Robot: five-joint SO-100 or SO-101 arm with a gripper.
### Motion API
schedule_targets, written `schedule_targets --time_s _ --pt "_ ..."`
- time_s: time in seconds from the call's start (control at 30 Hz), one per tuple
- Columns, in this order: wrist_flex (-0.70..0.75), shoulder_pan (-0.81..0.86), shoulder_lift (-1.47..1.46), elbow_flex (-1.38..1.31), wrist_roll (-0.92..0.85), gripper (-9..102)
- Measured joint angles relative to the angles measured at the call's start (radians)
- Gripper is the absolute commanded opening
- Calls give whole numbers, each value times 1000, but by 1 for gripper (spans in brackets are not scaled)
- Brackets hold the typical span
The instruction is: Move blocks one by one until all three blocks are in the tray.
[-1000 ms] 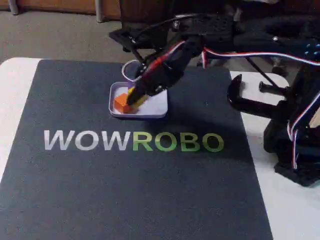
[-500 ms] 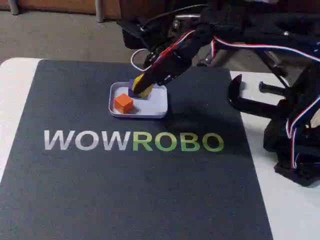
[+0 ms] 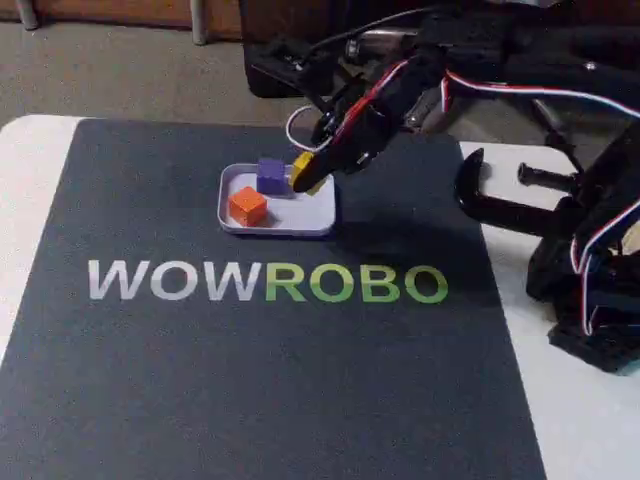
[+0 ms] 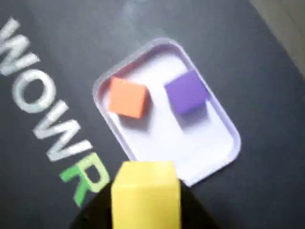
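Note:
The pale tray (image 3: 290,228) (image 4: 190,143) lies on the dark mat, behind the lettering. Inside it the orange block (image 3: 247,206) (image 4: 127,98) sits at the front left and the purple block (image 3: 271,176) (image 4: 187,91) at the back. My gripper (image 3: 306,176) (image 4: 145,202) hangs just above the tray's right half, shut on the yellow block (image 3: 303,168) (image 4: 145,188). In the wrist view that block sits between black fingers at the bottom edge, over the tray's near rim.
A dark mat (image 3: 280,380) with WOWROBO lettering (image 3: 265,282) covers the white table. A black clamp (image 3: 500,205) and the arm's base (image 3: 590,300) stand at the right. A white cable loop (image 3: 300,125) hangs behind the tray.
The gripper has risen and shifted right from over the orange block, still carrying the yellow block. The purple block, hidden behind it before, now shows.

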Motion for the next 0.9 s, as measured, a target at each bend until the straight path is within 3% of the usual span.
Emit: schedule_targets --time_s 0.33,0.57,0.9 --pt "2 2 2 0 -6 0" --pt "2 9 2 0 -6 12" --pt "2 6 2 0 3 16"
